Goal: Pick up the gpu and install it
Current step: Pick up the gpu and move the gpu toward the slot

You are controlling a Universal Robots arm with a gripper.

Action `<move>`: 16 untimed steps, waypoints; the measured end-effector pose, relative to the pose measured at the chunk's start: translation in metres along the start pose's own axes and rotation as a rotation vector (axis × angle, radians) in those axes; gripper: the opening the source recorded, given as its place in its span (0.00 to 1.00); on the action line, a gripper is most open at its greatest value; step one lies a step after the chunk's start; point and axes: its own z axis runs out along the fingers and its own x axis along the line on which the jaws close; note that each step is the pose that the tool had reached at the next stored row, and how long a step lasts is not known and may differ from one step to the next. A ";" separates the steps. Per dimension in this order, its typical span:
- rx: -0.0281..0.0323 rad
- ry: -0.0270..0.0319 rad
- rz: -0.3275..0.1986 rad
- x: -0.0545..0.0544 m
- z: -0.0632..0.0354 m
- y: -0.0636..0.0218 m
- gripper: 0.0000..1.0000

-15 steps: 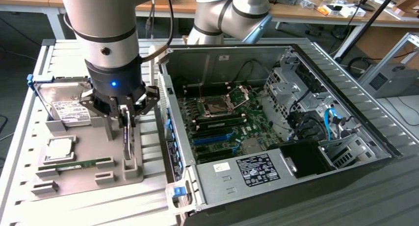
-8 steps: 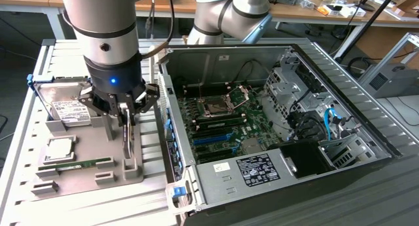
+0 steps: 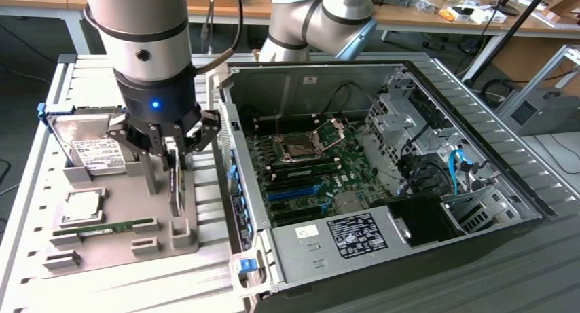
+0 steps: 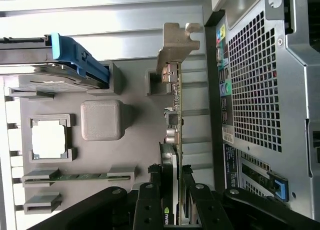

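The gpu (image 3: 176,191) is held on edge above the grey holder tray (image 3: 118,248), at the exterior view's left of the open computer case (image 3: 363,82). My gripper (image 3: 170,157) hangs straight above it with a finger on each side of the card's top edge. In the wrist view the gpu (image 4: 173,105) runs away from me as a thin edge ending in its silver bracket (image 4: 175,45), and my gripper (image 4: 170,180) is shut on its near end. The card's lower edge is clear of the holder.
On the tray (image 4: 130,155) rest a silver hard drive (image 3: 91,146) with a blue clip, a square processor (image 3: 81,206) and a green memory stick (image 3: 118,226). The case lies open with its motherboard and blue expansion slots (image 3: 295,191) exposed. Its perforated rear wall (image 4: 260,80) stands close beside the card.
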 end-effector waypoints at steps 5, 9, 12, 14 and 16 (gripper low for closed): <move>0.0000 0.0000 0.000 0.000 -0.0066 0.0003 0.27; -0.0001 -0.0001 0.000 0.000 -0.0128 0.0006 0.27; 0.0000 -0.0001 0.000 0.000 -0.0170 0.0007 0.27; 0.0000 0.0000 0.000 0.000 -0.0200 0.0008 0.27; 0.0000 0.0000 0.000 -0.001 -0.0251 0.0011 0.27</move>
